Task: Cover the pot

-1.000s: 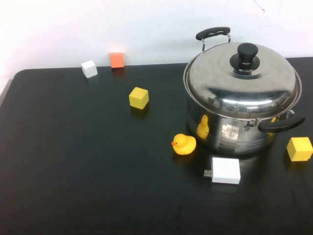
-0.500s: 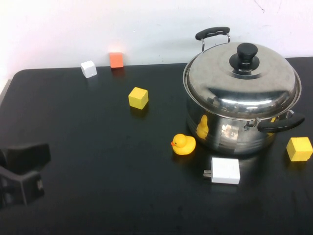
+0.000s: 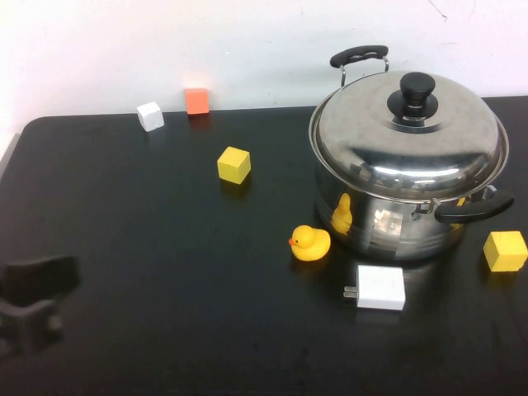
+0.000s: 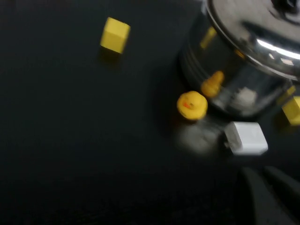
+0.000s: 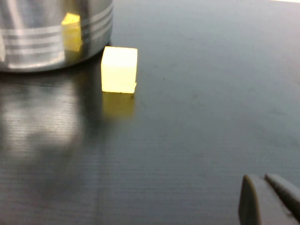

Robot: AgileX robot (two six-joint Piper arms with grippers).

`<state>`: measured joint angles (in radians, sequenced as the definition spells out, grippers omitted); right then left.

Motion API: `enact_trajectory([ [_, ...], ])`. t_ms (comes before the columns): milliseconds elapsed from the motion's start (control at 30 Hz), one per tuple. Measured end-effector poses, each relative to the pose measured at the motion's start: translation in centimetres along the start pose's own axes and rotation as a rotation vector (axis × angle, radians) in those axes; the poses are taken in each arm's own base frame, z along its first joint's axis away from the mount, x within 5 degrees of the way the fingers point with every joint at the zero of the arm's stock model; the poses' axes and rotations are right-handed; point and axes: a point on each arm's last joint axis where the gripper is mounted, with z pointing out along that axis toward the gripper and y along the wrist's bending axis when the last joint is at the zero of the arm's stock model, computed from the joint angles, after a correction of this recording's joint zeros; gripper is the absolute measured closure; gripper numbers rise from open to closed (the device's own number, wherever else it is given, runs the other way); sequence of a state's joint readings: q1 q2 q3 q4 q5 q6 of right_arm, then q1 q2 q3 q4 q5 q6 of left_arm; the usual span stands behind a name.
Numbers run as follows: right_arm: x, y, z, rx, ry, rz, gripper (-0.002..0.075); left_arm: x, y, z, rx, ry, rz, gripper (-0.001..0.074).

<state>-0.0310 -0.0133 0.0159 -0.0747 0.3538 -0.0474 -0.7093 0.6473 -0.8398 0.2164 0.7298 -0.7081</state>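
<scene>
Left claw (image 3: 33, 301) lower; pot (image 3: 388, 223) upright.

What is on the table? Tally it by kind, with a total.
Yellow cubes: 2
White cube: 1
Orange cube: 1
Duck: 1
Charger: 1
Pot: 1
Lid: 1
Total: 8
Left gripper low left; right gripper near a yellow cube.

I see the pot (image 3: 396, 216) as polished, mirror-bright steel, its lid (image 3: 408, 136) brushed metal with a glossy black plastic knob (image 3: 413, 95); beside the pot, the duck (image 3: 310, 243) looks smooth rubbery plastic; the table (image 3: 165, 280) is glossy black, faintly grained.
</scene>
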Motion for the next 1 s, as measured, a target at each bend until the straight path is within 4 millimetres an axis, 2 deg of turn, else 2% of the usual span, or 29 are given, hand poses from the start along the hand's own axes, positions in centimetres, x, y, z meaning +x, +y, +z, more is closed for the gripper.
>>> enact_trajectory([
  [200,0.0,0.0,0.0,0.0,0.0,0.0,0.0728,1.5,3.0,-2.8,-0.099,-0.15,-0.128,0.0735],
  [367,0.0,0.0,0.0,0.0,0.0,0.0,0.0728,5.0,5.8,-3.7,-0.222,-0.31,-0.199,0.0735],
  [600,0.0,0.0,0.0,0.0,0.0,0.0,0.0728,10.1,8.8,-0.6,-0.237,-0.528,-0.18,0.0735],
  [767,0.0,0.0,0.0,0.0,0.0,0.0,0.0728,13.7,10.4,2.1,-0.15,-0.661,-0.118,0.0735],
  [1000,0.0,0.0,0.0,0.0,0.0,0.0,0.0728,14.8,11.1,2.5,-0.203,-0.592,-0.143,0.0735],
])
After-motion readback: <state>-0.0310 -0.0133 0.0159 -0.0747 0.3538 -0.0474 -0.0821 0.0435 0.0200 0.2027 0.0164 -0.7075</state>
